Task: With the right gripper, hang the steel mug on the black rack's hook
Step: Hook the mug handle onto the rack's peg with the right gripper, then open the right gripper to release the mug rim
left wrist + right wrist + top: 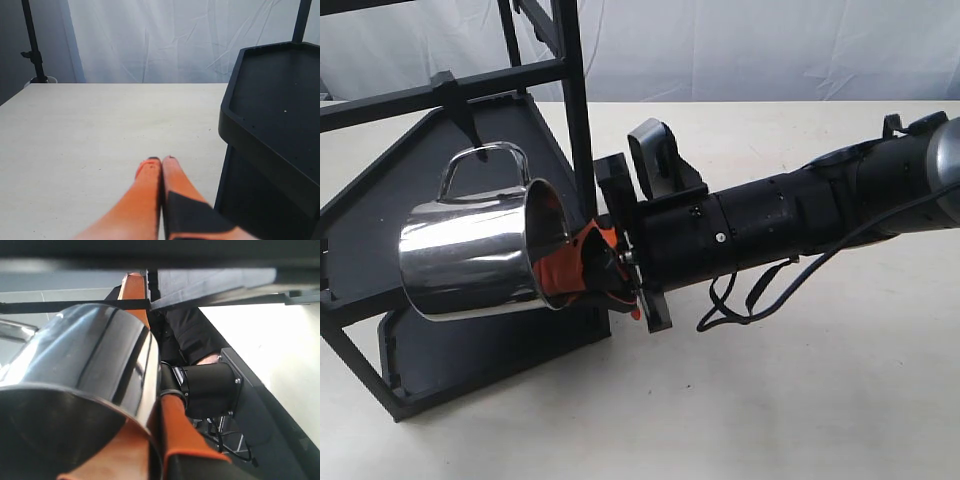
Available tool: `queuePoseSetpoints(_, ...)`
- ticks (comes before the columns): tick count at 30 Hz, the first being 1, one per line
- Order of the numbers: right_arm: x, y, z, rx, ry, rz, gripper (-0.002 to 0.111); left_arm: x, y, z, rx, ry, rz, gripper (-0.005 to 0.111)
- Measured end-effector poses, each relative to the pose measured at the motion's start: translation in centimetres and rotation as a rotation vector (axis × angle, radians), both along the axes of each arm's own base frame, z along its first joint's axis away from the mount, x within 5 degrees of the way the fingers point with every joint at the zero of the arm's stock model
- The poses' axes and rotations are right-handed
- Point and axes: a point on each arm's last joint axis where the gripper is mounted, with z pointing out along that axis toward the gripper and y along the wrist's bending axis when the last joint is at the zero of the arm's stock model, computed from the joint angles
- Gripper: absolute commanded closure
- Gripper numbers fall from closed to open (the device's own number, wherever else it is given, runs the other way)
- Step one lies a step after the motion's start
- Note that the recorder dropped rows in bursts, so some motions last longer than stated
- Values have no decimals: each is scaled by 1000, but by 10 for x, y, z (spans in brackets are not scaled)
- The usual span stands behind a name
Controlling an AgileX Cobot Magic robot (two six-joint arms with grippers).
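Observation:
In the exterior view my right gripper [584, 262] is shut on the steel mug [470, 250] at its rim, one orange finger inside and one outside. The mug lies on its side in the air, mouth toward the gripper and handle [485, 165] up. The handle's top sits right at the tip of the hook [461, 112] under the black rack's [575, 90] upper crossbar; I cannot tell whether the hook is inside the loop. The right wrist view shows the mug [85, 355] filling about the left half of the frame. The left gripper [161, 161] is shut and empty over the table.
The rack's lower shelf [470, 345] lies just beneath the mug and its upper shelf [380, 220] is behind it. A shelf corner [280, 100] stands close beside the left gripper. Cables [750, 295] hang under the right arm. A black cylindrical arm part [207, 385] shows beyond the mug.

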Motion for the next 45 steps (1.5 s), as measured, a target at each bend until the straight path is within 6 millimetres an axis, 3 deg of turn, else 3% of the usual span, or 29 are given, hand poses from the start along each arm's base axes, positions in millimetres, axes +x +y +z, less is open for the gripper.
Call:
queuePoseSetpoints(3,0,0,0,1,-3,-1,103,0,0,0,0,0,0,107)
queuePoseSetpoints(6,1,0,-1,-8,0,-16,74,0,0,0,0,0,0,107)
queuePoseSetpoints(19,3,0,-3,-19,9,-25,74,0,0,0,0,0,0,107)
queuePoseSetpoints(28,10,-14,0,-27,-7,-62,74,0,0,0,0,0,0,107)
queuePoseSetpoints(34,7,-15,3,-42,-32,-39,52,0,0,0,0,0,0,107)
queuePoseSetpoints(45,7,-16,4,-46,-38,-35,55,0,0,0,0,0,0,107)
